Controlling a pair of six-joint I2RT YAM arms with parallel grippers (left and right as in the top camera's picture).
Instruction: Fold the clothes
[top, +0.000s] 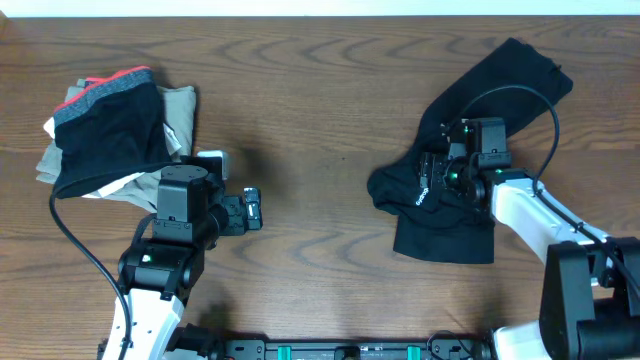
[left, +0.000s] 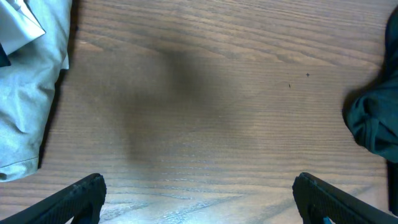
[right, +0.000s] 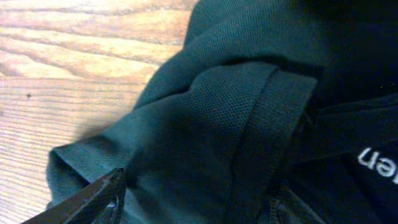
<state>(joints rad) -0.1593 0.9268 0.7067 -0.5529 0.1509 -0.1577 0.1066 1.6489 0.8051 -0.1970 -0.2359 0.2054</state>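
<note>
Now, my right claw (right: 199, 204) standing parted over a fold of the black clothes (top: 445, 235), fingers (right: 93, 200) lying low at the fabric, nothing clenched, clothes lying crumpled on the table (top: 320, 100), right side, my left claw (left: 199, 199) gaping wide, gripping nothing.

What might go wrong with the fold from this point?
The right tool sits over a bunched, layered fold of the black garment; closing there may pinch several layers and drag the heap rather than spread it. The left tool is open over the table, apart from the garment, so nothing anchors the cloth.
</note>
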